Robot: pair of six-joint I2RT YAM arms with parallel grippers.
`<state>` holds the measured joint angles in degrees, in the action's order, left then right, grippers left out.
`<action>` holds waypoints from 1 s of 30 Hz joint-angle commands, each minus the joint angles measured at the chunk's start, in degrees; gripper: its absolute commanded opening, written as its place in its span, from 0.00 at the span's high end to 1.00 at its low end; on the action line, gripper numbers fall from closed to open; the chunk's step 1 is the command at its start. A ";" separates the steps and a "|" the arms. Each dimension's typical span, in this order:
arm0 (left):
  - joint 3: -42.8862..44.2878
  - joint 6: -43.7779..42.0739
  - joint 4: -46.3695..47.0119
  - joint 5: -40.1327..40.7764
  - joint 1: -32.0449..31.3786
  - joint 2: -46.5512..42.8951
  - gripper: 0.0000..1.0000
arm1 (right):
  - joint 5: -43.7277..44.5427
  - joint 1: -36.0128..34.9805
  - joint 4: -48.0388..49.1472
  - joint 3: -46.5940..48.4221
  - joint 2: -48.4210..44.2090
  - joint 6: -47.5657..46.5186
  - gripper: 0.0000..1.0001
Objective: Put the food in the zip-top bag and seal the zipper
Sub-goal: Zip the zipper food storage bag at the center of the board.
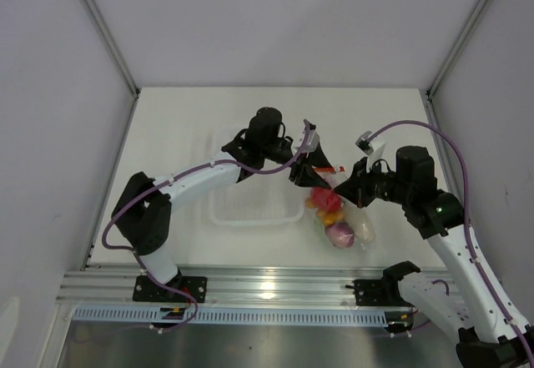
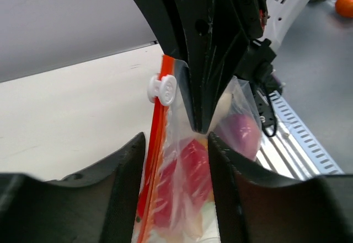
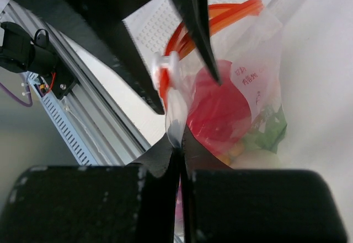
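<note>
Right of centre over the table (image 1: pixel 183 126): zip-top bag (image 1: pixel 346 222) hanging between both arms, food (image 1: pixel 327 205) already inside. Right gripper (image 3: pixel 179 144) pinched tight on clear plastic just below the white slider (image 3: pixel 165 66). Left gripper (image 2: pixel 174 138) part-open, straddling the bag mouth; contact not confirmable. Zipper (image 2: pixel 157 138) long axis running lengthwise between the left jaws, slider just beyond their tips. Looks like the left arm's job to close on the strip.

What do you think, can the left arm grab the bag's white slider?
Probably yes: the left gripper straddles the bag, and the white slider sits just ahead, with nothing between them.
</note>
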<state>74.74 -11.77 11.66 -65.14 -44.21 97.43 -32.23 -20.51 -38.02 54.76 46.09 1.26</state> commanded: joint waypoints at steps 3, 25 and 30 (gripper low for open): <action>0.40 1.75 2.68 -5.87 0.26 1.36 0.65 | -1.62 0.39 1.46 3.86 0.15 -0.99 1.00; -2.93 1.22 -1.99 0.02 0.26 -4.35 1.00 | -2.40 0.30 -3.90 7.90 4.45 -2.14 0.66; -2.85 1.92 -1.55 -0.68 0.26 -4.53 1.00 | -3.72 0.39 -2.06 7.64 5.33 -1.52 0.74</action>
<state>71.18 -10.00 8.60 -64.60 -44.23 95.88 -34.17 -20.38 -42.09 61.34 51.40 -0.10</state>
